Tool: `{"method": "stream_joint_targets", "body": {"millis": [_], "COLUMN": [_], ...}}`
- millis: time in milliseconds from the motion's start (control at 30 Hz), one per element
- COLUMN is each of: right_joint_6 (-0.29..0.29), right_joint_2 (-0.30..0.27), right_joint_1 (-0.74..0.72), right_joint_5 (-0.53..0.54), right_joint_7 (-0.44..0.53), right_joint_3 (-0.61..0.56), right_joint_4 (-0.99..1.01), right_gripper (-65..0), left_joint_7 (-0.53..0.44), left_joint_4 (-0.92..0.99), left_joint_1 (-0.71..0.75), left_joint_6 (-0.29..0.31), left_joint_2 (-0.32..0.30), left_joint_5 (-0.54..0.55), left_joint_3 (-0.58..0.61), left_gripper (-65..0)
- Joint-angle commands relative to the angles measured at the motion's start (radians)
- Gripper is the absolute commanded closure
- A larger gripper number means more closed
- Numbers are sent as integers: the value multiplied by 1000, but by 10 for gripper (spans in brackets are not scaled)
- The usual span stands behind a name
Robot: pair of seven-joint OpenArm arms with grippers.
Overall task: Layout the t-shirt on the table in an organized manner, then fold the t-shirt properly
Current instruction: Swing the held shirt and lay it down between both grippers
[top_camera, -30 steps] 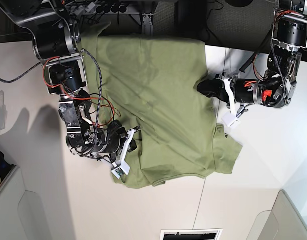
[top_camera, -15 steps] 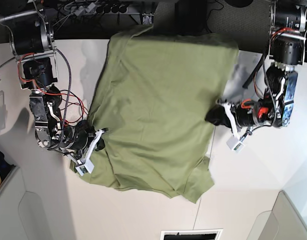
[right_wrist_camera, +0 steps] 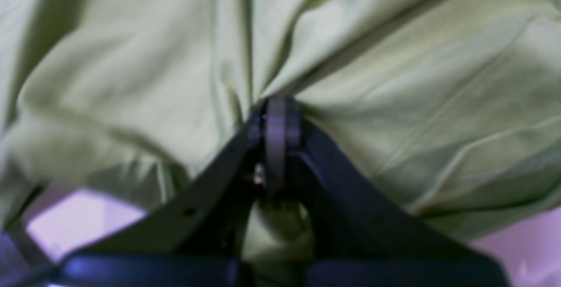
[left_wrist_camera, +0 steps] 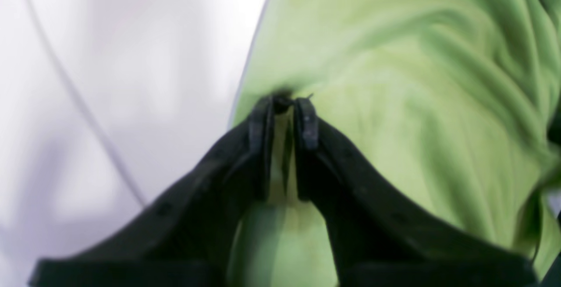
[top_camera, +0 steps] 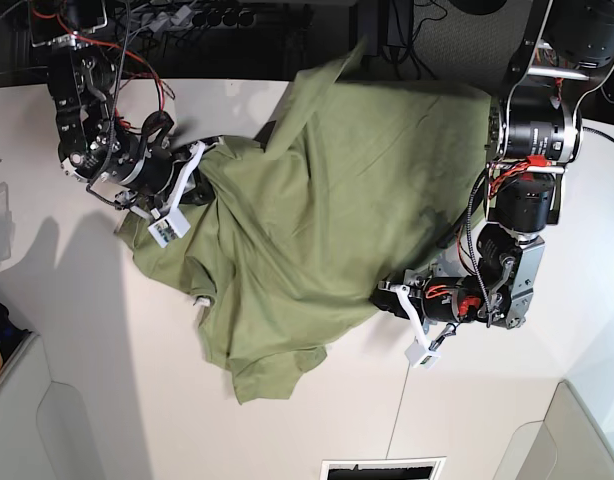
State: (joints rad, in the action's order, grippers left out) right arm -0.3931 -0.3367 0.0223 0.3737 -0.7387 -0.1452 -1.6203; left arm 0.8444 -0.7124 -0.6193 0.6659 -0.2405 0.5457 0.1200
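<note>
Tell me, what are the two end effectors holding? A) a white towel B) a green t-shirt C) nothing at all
B: both the left end effector and the right end effector are pinched shut on folds of the green t-shirt.

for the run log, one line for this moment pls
phase: layout | left gripper: shut on t-shirt edge | right gripper: shut on t-shirt | t-shirt: bunched, skewed on table

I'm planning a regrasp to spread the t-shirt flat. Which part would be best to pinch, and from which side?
Probably the loose lower corner of the t-shirt, approached from the bare table beside it: there the edge lies exposed and thin, unlike the bunched folds higher up.
</note>
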Motion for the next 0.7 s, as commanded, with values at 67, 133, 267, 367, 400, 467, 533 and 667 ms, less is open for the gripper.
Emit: {"method": "stream_joint_targets", "body": {"millis": [67, 133, 267, 367, 400, 467, 533, 667], "right_joint_6": [17, 21, 21, 19, 19, 19, 13, -29], "right_joint_2": [2, 13, 31, 41, 44, 58, 79, 130], "right_joint_1": [-9, -24, -82, -143, -169, -218, -271, -361], "right_joint_5": [-14, -14, -13, -9, -7, -7, -8, -41], "right_joint_7": [-29, -15, -13, -13, -9, 4, 22, 37], "right_joint_3": [60, 100, 141, 140, 138, 137, 136, 135], "right_joint_4": [-39, -39, -38, -16, -1, 37, 100, 258], "right_gripper": [0, 0, 0, 0, 0, 0, 0, 0], "left_joint_7": [75, 128, 203, 319, 363, 428, 472, 542], "left_joint_4": [-31, -79, -200, -267, -285, -310, -332, -396], "left_joint_1": [-75, -82, -67, -39, -23, 16, 70, 220], "left_joint_6": [-3, 6, 19, 32, 32, 32, 32, 32], "left_joint_2": [-10, -32, -109, -160, -175, -202, -235, -308], "left_joint_5": [99, 188, 337, 501, 565, 676, 771, 896], "left_joint_3": [0, 0, 0, 0, 0, 0, 0, 0], "left_gripper": [-119, -121, -121, -121, -121, -120, -120, -120]}}
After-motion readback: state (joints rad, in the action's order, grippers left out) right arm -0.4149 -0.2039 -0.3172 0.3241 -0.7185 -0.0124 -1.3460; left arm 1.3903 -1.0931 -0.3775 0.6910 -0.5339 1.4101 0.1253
